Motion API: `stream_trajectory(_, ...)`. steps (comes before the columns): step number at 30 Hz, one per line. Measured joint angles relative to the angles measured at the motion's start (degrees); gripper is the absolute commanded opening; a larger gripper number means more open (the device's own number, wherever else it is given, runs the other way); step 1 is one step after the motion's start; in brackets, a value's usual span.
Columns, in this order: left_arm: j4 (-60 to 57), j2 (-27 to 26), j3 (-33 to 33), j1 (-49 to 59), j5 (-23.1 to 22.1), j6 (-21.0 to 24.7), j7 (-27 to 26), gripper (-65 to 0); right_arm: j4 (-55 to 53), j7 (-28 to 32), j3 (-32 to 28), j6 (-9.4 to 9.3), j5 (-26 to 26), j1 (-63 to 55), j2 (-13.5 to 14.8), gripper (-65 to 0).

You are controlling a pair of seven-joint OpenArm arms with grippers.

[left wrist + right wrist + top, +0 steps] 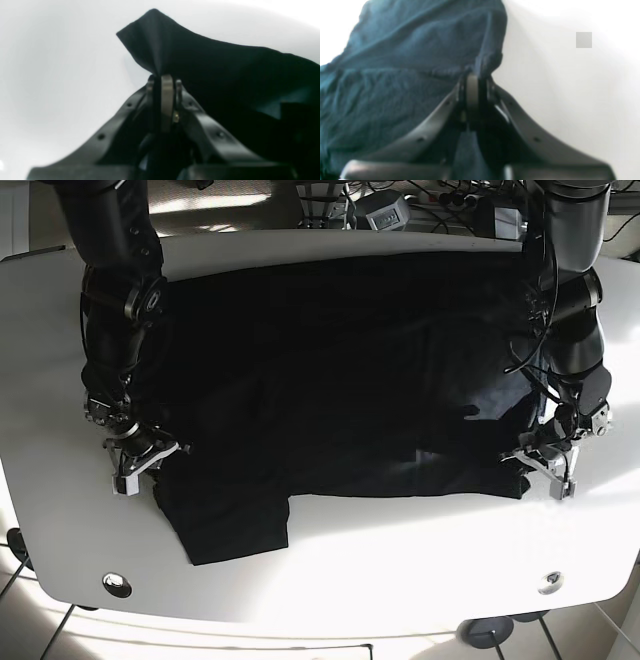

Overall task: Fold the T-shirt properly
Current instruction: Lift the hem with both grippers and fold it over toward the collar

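A dark navy T-shirt (340,380) lies spread across the white table (400,560), with one sleeve (230,520) pointing toward the front edge. My left gripper (535,460) is on the base view's right, at the shirt's front corner. In the left wrist view it (162,77) is shut on a raised peak of the cloth (225,70). My right gripper (150,458) is on the base view's left, at the shirt's edge. In the right wrist view it (476,75) is shut on a fold of the fabric (407,75).
Cables and devices (400,205) lie behind the table's back edge. Two round fittings (116,583) (549,582) sit near the table's front corners. Bare white table shows in front of the shirt and on both sides.
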Motion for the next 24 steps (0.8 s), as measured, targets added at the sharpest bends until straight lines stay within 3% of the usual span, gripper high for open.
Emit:
stream_trajectory(3,7.3,0.1,-1.6,0.7,-0.6,-1.3,1.4,-65.0,6.8,-2.8,0.0,0.42,0.0,-1.7,0.0,-63.1)
stream_trajectory(6,14.6,0.5,-4.7,3.5,-0.6,-1.3,8.0,-65.0,12.5,-6.3,0.0,0.87,0.1,-3.5,-0.4,-63.1)
stream_trajectory(9,24.8,2.4,-7.5,6.5,-0.2,-1.2,13.4,-65.0,22.0,-10.3,0.1,4.37,0.5,-6.7,-0.9,-63.1)
stream_trajectory(16,43.4,4.2,-8.0,16.7,-0.3,-1.2,20.9,-65.0,50.0,-24.9,0.2,8.52,0.7,-18.0,-4.4,-63.1)
stream_trajectory(20,50.5,6.6,-10.8,21.9,-1.4,-1.5,22.5,-65.0,57.2,-27.6,0.3,8.26,0.5,-23.6,-5.6,-63.1)
stream_trajectory(24,55.5,7.2,-15.0,26.7,-0.7,-1.4,27.8,-65.0,59.7,-28.6,2.7,8.74,0.9,-27.6,-6.5,-63.1)
